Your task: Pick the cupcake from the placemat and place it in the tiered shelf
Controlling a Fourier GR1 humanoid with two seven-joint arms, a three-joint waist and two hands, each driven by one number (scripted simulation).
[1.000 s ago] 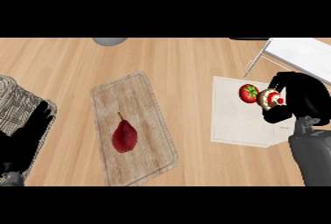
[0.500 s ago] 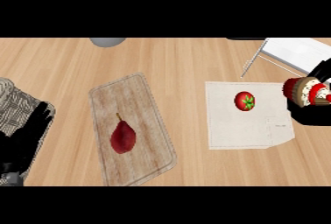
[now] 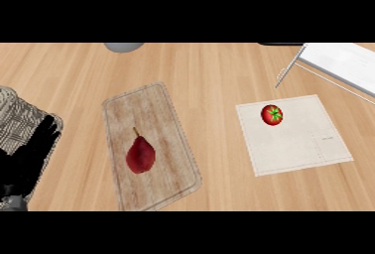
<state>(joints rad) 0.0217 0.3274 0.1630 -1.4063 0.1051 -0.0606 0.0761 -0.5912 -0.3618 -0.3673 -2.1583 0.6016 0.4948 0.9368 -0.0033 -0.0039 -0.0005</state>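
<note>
The beige placemat lies right of centre with only a red tomato on it. No cupcake shows anywhere in the head view. The white tiered shelf reaches in from the top right corner, one thin leg standing on the counter near the placemat's far edge. My right hand is out of the picture. My left hand rests at the lower left edge, fingers straight and pointing up, holding nothing.
A wooden cutting board with a dark red pear lies left of centre. A woven grey basket sits at the far left beside my left hand. A grey round object peeks in at the top.
My right hand, curled round the cupcake, moved right off the placemat and has left the view together with the cupcake. The placemat has shifted a little. The left hand stayed put.
</note>
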